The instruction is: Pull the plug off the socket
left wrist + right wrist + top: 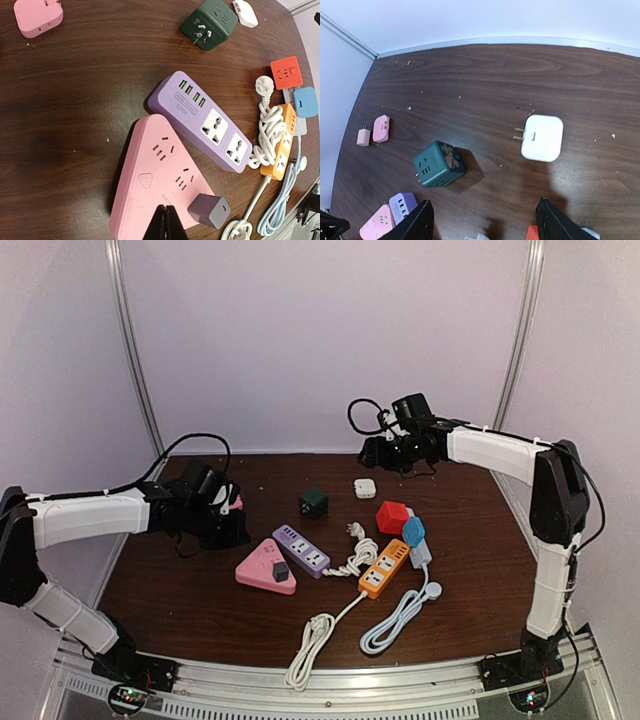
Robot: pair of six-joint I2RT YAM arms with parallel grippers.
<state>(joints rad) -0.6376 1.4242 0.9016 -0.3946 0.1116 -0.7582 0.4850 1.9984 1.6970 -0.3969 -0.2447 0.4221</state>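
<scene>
With the grey plug (210, 210) seated in a corner of the pink socket block (150, 175), the left gripper (166, 212) pinched shut just beside it and the right gripper (485, 205) spread wide, empty and well away from that block, any pull may drag the unpinned block along.

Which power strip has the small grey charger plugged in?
The pink triangular strip: the grey charger stands in it; the long purple strip beside it holds nothing.
</scene>
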